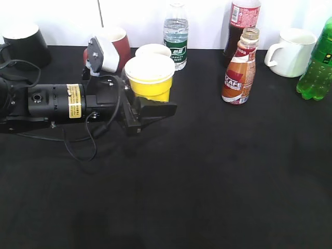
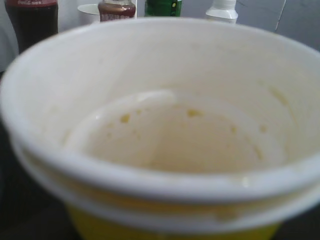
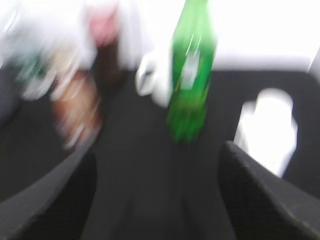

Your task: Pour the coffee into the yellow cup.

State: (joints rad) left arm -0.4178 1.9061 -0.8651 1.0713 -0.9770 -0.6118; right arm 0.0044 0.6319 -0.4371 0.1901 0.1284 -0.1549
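The yellow cup (image 1: 150, 78), with a white rim and an empty white inside, is held up left of centre above the black table. My left gripper (image 1: 158, 107) reaches in from the left and is shut on the cup's lower part. The cup fills the left wrist view (image 2: 165, 125), hiding the fingers. The coffee bottle (image 1: 239, 70), uncapped, with its orange-brown and white CAFE label, stands upright at the back right, well apart from the cup. It shows blurred in the right wrist view (image 3: 75, 110). My right gripper (image 3: 157, 200) is open and empty, away from the bottle, and out of the exterior view.
Along the back stand a black mug (image 1: 23, 44), a red mug (image 1: 118, 44), a white paper cup (image 1: 153, 50), a water bottle (image 1: 176, 36), a cola bottle (image 1: 237, 26), a white mug (image 1: 290, 52) and a green bottle (image 1: 317, 62).
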